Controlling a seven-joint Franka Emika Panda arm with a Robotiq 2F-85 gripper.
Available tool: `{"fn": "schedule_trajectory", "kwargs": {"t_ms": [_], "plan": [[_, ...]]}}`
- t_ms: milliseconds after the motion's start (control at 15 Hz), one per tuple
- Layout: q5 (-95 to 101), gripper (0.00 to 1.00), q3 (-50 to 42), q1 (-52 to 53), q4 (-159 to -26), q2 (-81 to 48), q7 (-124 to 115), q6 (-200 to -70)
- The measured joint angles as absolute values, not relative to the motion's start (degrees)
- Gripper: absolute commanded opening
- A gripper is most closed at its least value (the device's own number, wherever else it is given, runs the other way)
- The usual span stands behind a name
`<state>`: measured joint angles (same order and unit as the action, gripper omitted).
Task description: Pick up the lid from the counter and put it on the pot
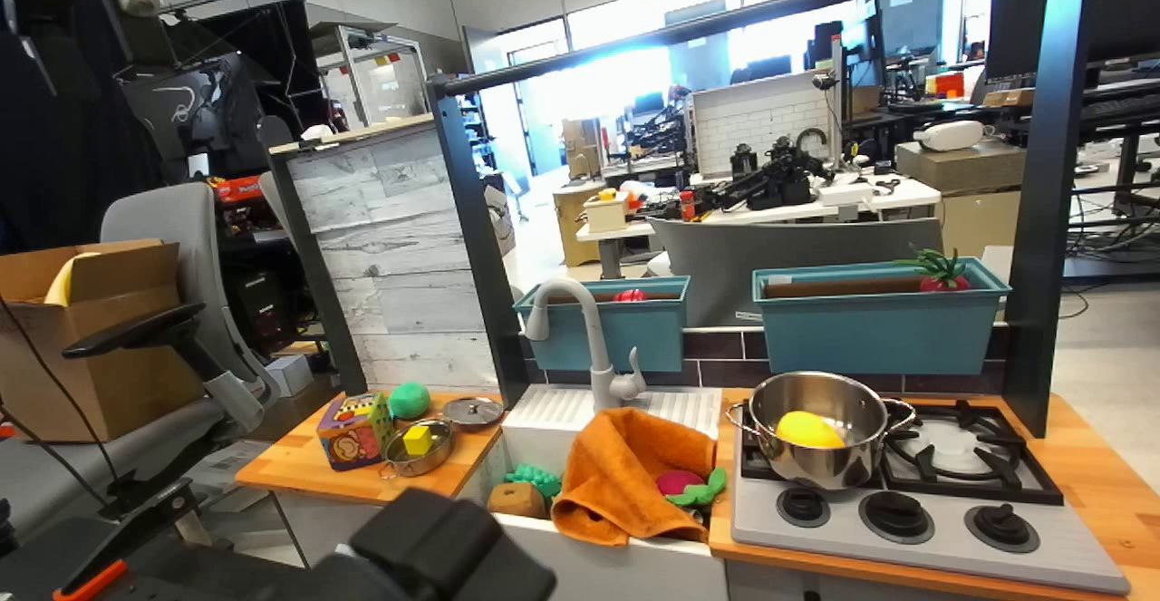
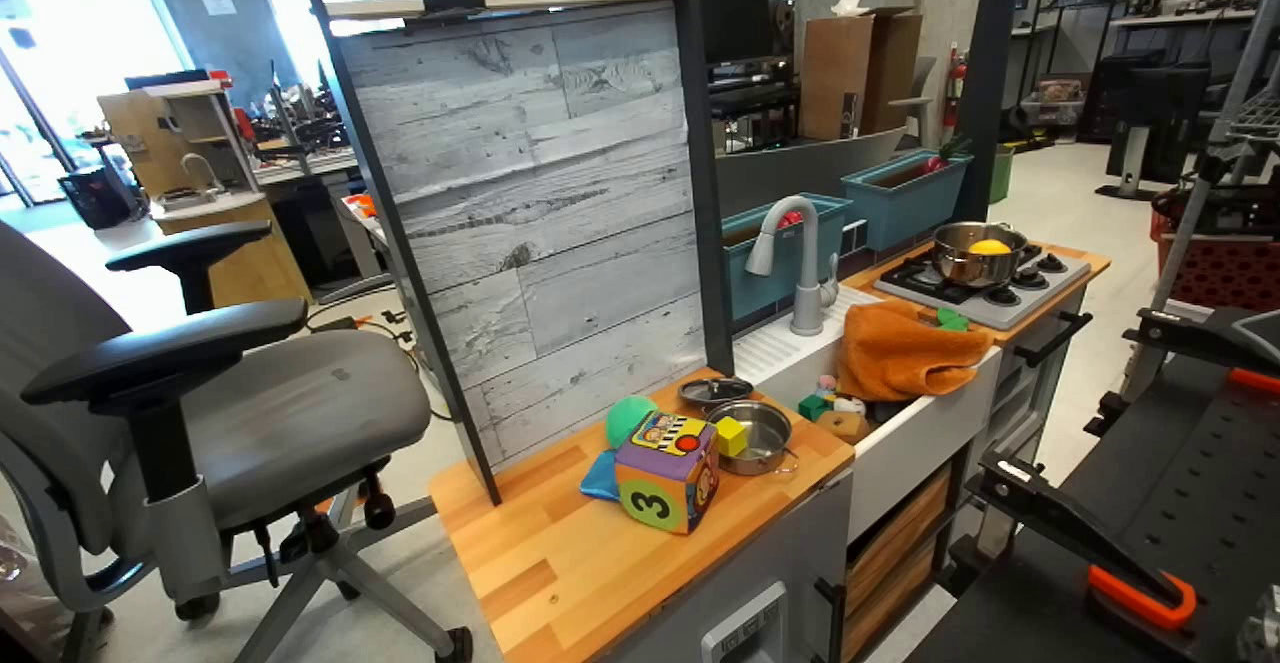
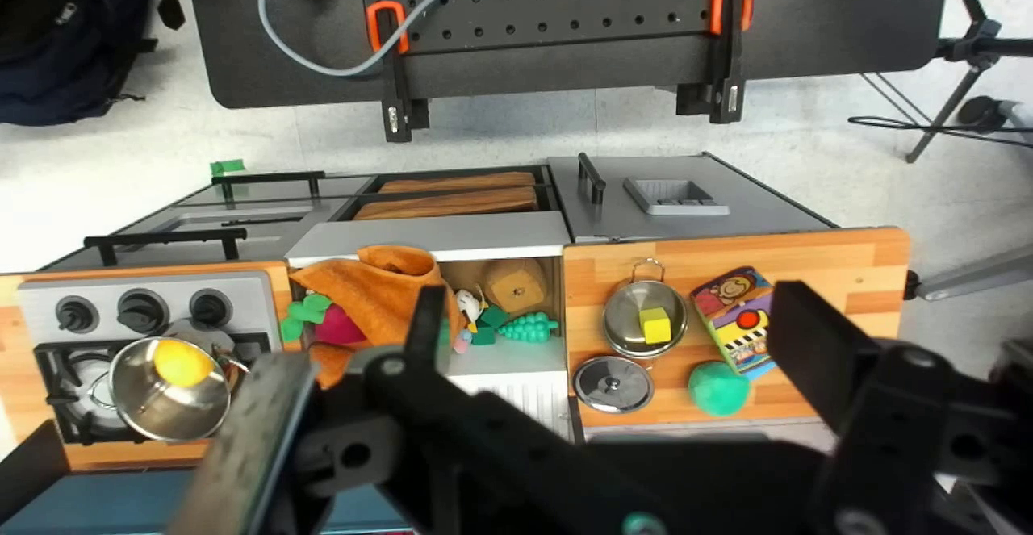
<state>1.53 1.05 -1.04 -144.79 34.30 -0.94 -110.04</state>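
The round grey lid with a small knob lies flat on the light-brown wooden counter [image 1: 294,472] [image 2: 545,568] [image 3: 855,277], beside a small steel pan. The lid shows in both exterior views [image 1: 473,411] [image 2: 714,390] and in the wrist view [image 3: 613,385]. The wide silver pot stands on the black stove top, uncovered, with a yellow object [image 1: 809,430] inside. The pot shows in both exterior views [image 1: 816,469] [image 2: 970,269] and in the wrist view [image 3: 165,415]. My gripper [image 3: 611,313] is open and empty, high above the counter; its fingers are wide apart.
The small pan [image 3: 632,333] holds a yellow cube [image 3: 654,325]. A picture cube [image 2: 668,473] and green ball [image 3: 718,388] stand nearby. The sink between counter and stove holds an orange towel [image 1: 634,483] and toys. A grey faucet [image 1: 594,347] and teal planters [image 1: 879,329] rise behind.
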Motion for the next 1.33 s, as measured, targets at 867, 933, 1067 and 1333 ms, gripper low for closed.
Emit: {"fn": "schedule_trajectory", "kwargs": {"t_ms": [867, 933, 1067, 1333], "plan": [[-0.7, 1.00, 1.5, 1.0, -149.3, 16.9, -1.0, -142.9], [-0.5, 1.00, 2.2, 1.0, -147.8, 13.5, -2.1, -143.8], [0.5, 1.00, 3.7, 1.1, -144.1, 7.0, -4.7, -144.0], [4.1, 1.00, 4.9, 2.0, -135.0, -5.3, -11.8, -144.0]]}}
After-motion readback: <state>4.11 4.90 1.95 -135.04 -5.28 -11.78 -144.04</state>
